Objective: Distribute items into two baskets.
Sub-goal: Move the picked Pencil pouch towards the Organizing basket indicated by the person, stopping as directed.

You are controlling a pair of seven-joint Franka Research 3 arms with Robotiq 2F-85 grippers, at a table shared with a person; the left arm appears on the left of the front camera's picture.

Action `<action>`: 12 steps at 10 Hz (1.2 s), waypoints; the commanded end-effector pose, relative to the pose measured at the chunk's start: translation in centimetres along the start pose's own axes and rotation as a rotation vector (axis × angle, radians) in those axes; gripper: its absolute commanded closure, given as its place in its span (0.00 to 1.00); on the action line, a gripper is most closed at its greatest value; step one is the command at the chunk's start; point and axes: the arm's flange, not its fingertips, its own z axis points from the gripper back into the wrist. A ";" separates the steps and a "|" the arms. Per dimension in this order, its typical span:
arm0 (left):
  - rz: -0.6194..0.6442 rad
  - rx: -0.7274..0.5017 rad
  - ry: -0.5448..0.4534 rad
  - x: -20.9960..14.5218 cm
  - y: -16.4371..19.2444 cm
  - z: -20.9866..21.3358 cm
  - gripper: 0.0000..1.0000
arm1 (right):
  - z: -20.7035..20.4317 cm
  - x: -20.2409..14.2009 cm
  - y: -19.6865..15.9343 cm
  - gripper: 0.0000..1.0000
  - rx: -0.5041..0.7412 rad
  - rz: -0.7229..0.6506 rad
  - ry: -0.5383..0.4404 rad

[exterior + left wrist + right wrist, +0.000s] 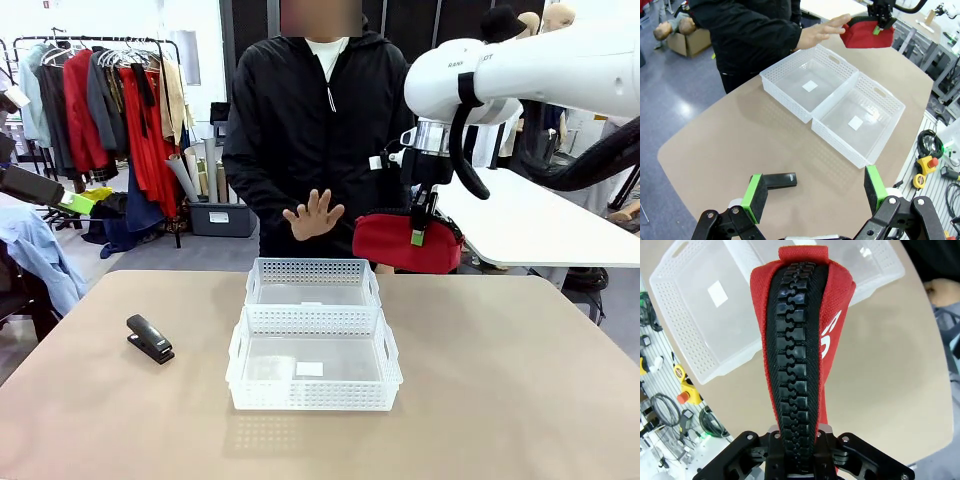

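A red pouch (395,245) with a black zipper (795,355) hangs in the air past the far right corner of the baskets, with my right gripper (418,228) shut on its zipper top. Two white lattice baskets stand mid-table, the far basket (312,268) touching the near basket (313,396). Both look bare inside except for a label. A black stapler (150,338) lies on the table to their left. My left gripper (815,190) hovers open high up to the left of the stapler (780,180), its green pads (756,195) wide apart.
A person in a black jacket stands at the far side, one open hand (313,214) raised next to the pouch (867,34). The tan table (500,400) has free room on both sides of the baskets. A clothes rack stands at the back left.
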 end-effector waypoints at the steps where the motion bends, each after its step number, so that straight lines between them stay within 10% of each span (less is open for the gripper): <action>1: -0.006 0.004 -0.010 0.0 0.0 0.0 0.00 | 1.3 0.0 -0.4 1.00 0.003 0.018 0.026; 4: -0.006 0.004 -0.010 0.0 0.0 0.0 0.00 | 3.4 -5.6 3.7 1.00 0.042 0.057 0.179; 12: -0.006 0.004 -0.010 0.0 0.0 0.0 0.00 | 1.9 -13.0 7.6 1.00 0.077 -0.013 0.016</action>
